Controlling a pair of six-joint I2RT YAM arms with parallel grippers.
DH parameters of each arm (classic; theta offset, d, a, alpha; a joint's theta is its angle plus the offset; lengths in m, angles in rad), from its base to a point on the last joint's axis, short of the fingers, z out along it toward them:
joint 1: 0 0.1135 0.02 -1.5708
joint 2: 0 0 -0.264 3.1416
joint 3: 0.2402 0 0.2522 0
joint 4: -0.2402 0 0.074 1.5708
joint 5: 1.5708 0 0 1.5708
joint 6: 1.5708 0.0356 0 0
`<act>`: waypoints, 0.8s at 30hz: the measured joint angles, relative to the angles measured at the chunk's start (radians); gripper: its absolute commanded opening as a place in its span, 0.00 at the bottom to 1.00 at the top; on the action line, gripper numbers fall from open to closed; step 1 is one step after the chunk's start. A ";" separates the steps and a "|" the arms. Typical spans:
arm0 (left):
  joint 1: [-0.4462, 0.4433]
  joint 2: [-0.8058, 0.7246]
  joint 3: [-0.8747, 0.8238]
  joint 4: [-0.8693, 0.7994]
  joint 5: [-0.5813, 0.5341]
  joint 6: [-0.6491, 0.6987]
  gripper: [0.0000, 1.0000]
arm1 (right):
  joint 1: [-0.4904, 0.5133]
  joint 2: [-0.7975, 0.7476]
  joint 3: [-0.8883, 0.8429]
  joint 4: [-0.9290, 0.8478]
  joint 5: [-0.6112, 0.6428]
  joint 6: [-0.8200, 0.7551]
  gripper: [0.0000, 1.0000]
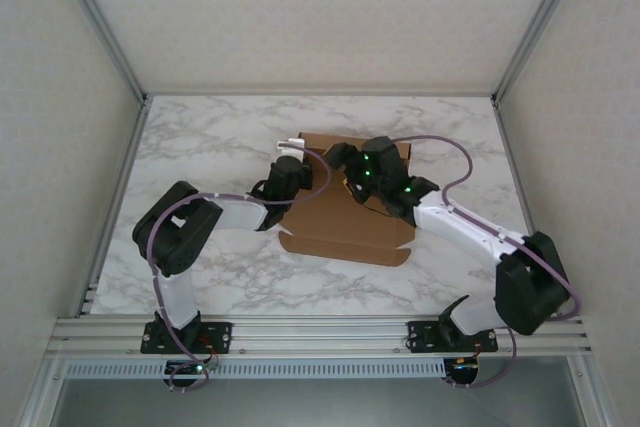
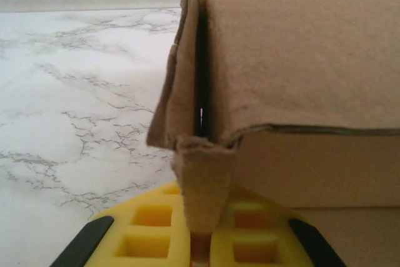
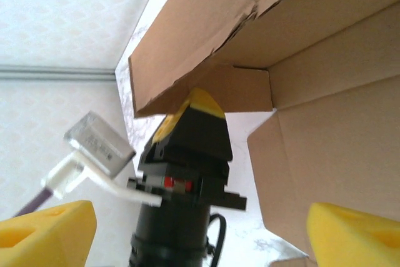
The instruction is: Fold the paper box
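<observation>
While the marble surface (image 1: 200, 147) carries the paper box (image 1: 345, 227) at its middle, between the two arms, the step in hand looks like raising the box's back wall (image 2: 187, 79). The left pincer (image 2: 201, 245) is clenched on a small tab (image 2: 203, 186) at the wall's end, and the right pincer (image 1: 345, 162) waits released, fingers wide, near it over the box. Next, I judge, the wall needs folding inward and tucking down without tearing that creased tab.
</observation>
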State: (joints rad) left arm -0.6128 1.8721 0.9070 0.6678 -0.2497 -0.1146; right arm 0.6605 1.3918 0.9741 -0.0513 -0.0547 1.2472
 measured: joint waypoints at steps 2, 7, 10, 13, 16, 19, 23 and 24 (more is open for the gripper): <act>0.002 -0.001 0.000 0.000 0.020 0.027 0.00 | -0.005 -0.032 -0.014 -0.023 -0.018 -0.047 0.88; 0.010 -0.010 0.001 -0.010 0.077 0.094 0.00 | -0.012 -0.111 -0.006 -0.141 -0.027 -0.243 0.86; 0.029 -0.018 0.002 -0.024 0.143 0.126 0.00 | -0.016 -0.175 0.038 -0.214 -0.003 -0.375 0.84; 0.055 -0.020 0.016 -0.046 0.230 0.161 0.00 | -0.022 -0.185 0.156 -0.285 0.052 -0.514 0.85; 0.071 -0.020 0.021 -0.055 0.301 0.197 0.00 | -0.028 -0.158 0.254 -0.303 0.113 -0.628 0.86; 0.074 -0.020 0.022 -0.056 0.354 0.232 0.00 | -0.044 -0.113 0.306 -0.313 0.135 -0.743 0.86; 0.074 -0.020 0.021 -0.051 0.392 0.251 0.00 | -0.095 0.011 0.367 -0.308 0.057 -0.870 0.86; 0.074 -0.020 0.021 -0.050 0.396 0.252 0.00 | -0.106 0.040 0.375 -0.304 0.039 -0.890 0.85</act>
State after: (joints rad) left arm -0.5388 1.8523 0.9283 0.6174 0.1459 0.1371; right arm 0.5541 1.4322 1.3487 -0.3550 -0.0154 0.3569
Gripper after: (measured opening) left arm 0.095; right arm 0.857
